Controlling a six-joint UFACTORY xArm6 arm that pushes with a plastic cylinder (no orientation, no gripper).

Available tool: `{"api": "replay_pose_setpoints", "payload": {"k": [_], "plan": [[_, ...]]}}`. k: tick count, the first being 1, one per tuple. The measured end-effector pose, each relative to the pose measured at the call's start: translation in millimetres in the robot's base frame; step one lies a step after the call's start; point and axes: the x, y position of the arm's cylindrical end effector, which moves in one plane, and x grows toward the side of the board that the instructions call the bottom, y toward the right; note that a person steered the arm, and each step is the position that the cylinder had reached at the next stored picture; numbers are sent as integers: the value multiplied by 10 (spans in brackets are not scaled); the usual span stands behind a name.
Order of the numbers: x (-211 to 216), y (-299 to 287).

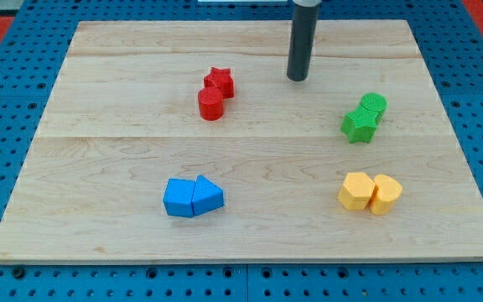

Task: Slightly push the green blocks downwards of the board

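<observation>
Two green blocks sit together at the view's right: a green cylinder (374,104) and, touching it just below-left, a green star (359,125). My rod comes down from the view's top, and my tip (298,78) rests on the wooden board (124,143), up and to the left of the green blocks, clearly apart from them. It is to the right of the red blocks and touches no block.
A red star (220,80) and a red cylinder (211,104) lie left of my tip. A blue pair (193,198) lies at the lower left. A yellow pair (370,193) lies below the green blocks. A blue pegboard (7,101) surrounds the board.
</observation>
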Motion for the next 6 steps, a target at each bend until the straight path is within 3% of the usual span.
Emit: {"api": "replay_pose_setpoints", "payload": {"k": [1,2,3,6], "plan": [[101,417],[-96,987],[40,1216],[1087,1040]]}}
